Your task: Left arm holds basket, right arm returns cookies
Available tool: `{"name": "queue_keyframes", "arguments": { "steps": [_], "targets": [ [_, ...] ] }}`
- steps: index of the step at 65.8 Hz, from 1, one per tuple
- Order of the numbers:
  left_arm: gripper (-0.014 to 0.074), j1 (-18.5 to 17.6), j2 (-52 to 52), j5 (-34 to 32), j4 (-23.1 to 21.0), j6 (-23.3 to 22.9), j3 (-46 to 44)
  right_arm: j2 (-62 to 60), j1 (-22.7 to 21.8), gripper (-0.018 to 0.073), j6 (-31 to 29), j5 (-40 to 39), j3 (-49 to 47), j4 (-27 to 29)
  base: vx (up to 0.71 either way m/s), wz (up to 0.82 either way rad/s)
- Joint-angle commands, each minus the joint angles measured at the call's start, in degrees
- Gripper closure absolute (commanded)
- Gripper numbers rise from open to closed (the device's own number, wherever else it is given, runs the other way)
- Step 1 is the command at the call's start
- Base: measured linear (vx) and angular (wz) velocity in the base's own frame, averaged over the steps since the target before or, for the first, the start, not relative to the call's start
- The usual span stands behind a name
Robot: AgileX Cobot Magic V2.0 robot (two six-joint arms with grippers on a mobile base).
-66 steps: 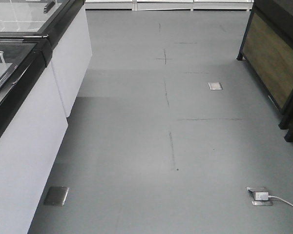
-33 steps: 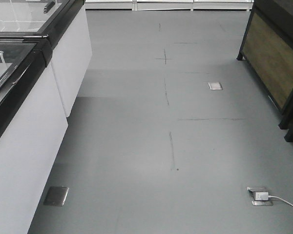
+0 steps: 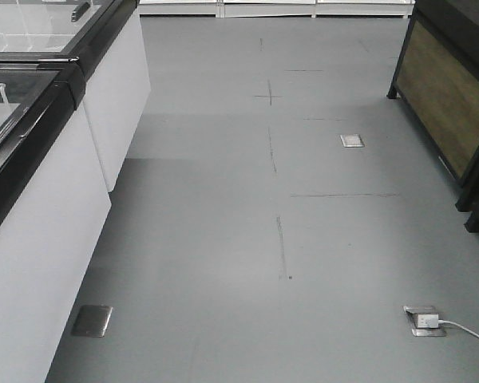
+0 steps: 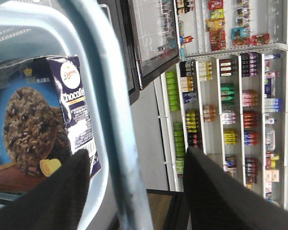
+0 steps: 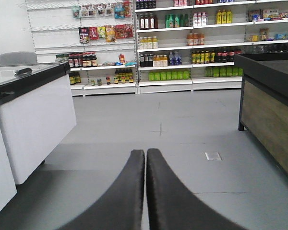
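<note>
In the left wrist view the light blue basket (image 4: 19, 28) fills the left side, and its pale blue handle (image 4: 105, 120) runs down between the two black fingers of my left gripper (image 4: 135, 152). The jaws stand wide apart and neither finger presses on the handle. The cookies (image 4: 33, 120), a dark navy box with a chocolate cookie picture, lie inside the basket. In the right wrist view my right gripper (image 5: 146, 152) is shut with nothing between its fingers, pointing over the grey floor. Neither arm shows in the front view.
White chest freezers with black rims (image 3: 40, 199) line the left side. A dark stand with wooden panels (image 3: 447, 104) is on the right. A floor socket with a white plug and cable (image 3: 425, 321) sits near right. Stocked shelves (image 5: 182, 48) close off the far end.
</note>
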Motion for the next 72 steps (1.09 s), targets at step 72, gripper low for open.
{"name": "queue_keyframes", "arguments": {
  "steps": [72],
  "targets": [
    [0.0604,-12.64,-4.06,7.25,-23.37,6.42,-9.63,-0.58,0.03,0.0568,-0.1,-4.14,-0.04,0.0,0.0,0.0]
  ]
}}
